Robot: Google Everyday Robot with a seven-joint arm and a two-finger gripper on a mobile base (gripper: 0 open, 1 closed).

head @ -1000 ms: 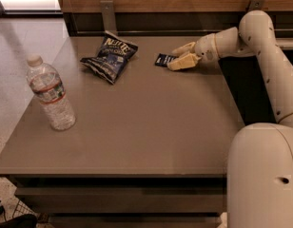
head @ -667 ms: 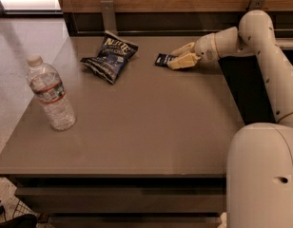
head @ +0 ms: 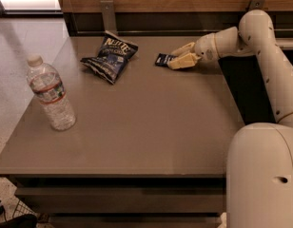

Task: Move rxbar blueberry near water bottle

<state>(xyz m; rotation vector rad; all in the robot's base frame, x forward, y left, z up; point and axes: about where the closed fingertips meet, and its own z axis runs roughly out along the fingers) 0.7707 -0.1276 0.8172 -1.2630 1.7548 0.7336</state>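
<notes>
The rxbar blueberry (head: pixel 161 59) is a small dark navy wrapper lying flat on the table at the far middle-right. My gripper (head: pixel 174 60) reaches in from the right at table height, and its cream fingers (head: pixel 183 61) are closed on the bar's right end, which they hide. The water bottle (head: pixel 51 94), clear with a white cap and a white-and-red label, stands upright near the table's left edge, far from the bar.
A crinkled blue chip bag (head: pixel 110 56) lies left of the bar. The grey table (head: pixel 146 127) ends at a wooden back wall with metal brackets (head: pixel 108 14). My white arm (head: pixel 270 65) and base (head: pixel 263 175) fill the right side.
</notes>
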